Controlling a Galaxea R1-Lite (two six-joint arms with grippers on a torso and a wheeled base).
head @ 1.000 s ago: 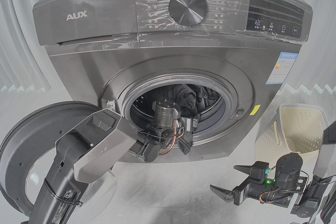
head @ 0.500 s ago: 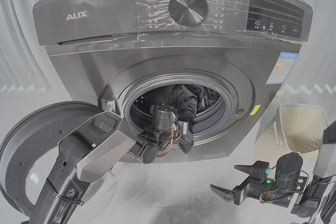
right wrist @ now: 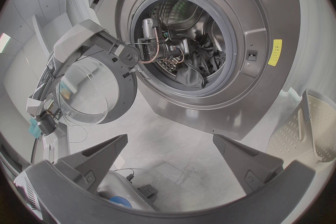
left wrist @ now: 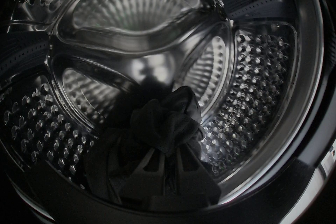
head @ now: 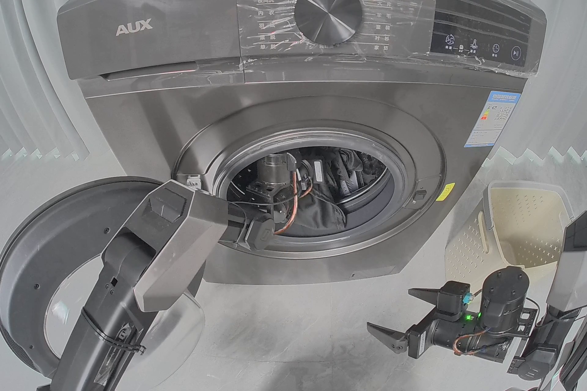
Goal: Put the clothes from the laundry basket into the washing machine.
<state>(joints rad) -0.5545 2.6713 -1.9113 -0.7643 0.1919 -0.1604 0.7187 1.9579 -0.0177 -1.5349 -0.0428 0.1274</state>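
The grey washing machine [head: 342, 111] stands with its door [head: 55, 252] swung open to the left. My left gripper [left wrist: 167, 153] is inside the steel drum [left wrist: 147, 21], shut on a bunched dark garment [left wrist: 168, 123]. More dark clothes [head: 336, 184] lie in the drum's front right part, also visible as dark clothes [right wrist: 203, 58] from the right wrist. The cream laundry basket [head: 520, 227] stands on the floor to the right, with no clothes visible in it. My right gripper [head: 398, 313] hangs open low over the floor, beside the basket and holding nothing.
The round glass door [right wrist: 91, 91] stands open beside the left arm's elbow. Bare grey floor [head: 293, 325] stretches between the machine and my right gripper [right wrist: 171, 151]. Pale curtains hang behind the machine.
My left arm has risen and pushed deeper into the drum. The dark cloth that hung over the door rim is now inside. The right arm has not moved.
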